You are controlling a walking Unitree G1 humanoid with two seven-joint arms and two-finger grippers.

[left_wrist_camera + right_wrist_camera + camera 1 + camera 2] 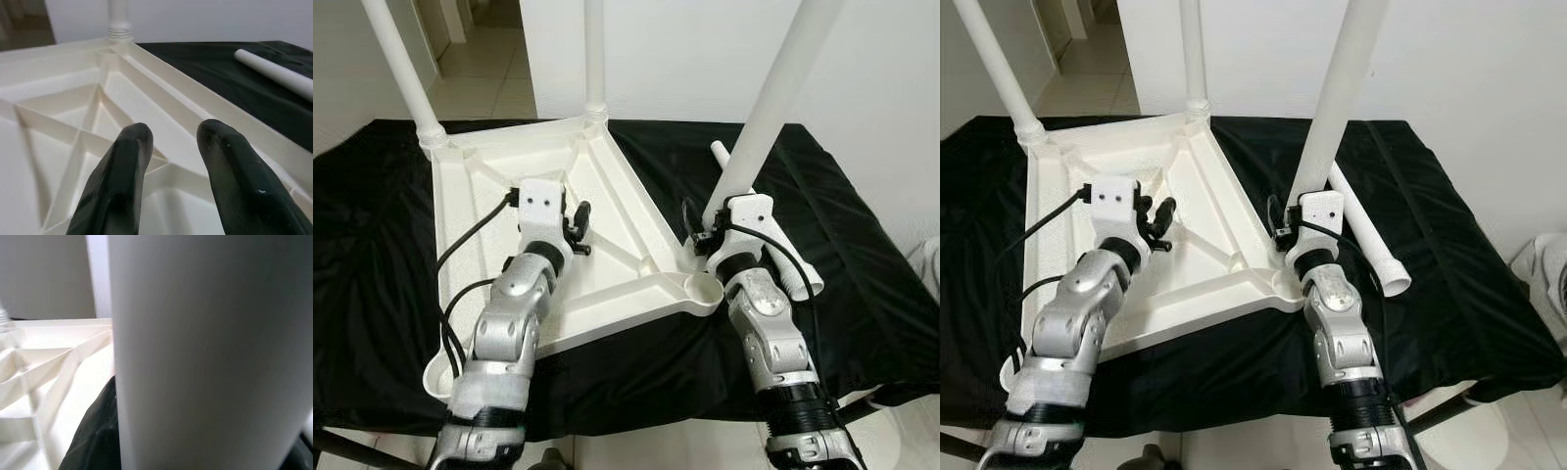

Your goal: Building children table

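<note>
A white plastic tabletop (607,196) lies upside down on a black-covered table. Two white legs stand in its far corners, one far left (406,78) and one at the back (595,59). My right gripper (698,231) is shut on a third leg (764,108), held tilted just beyond the near right corner socket (705,291). My wrist hides the leg's lower end. That leg (210,352) looms close in the right wrist view. My left gripper (579,227) hovers open over the ribbed underside (73,122), nothing between its fingers (127,156). A loose fourth leg (1371,240) lies on the cloth.
Black cloth (372,245) covers the work table and drops off at the near edge. A white wall (685,49) stands right behind, with a tiled doorway (480,59) at the far left. A white object (1542,264) sits on the floor at the right.
</note>
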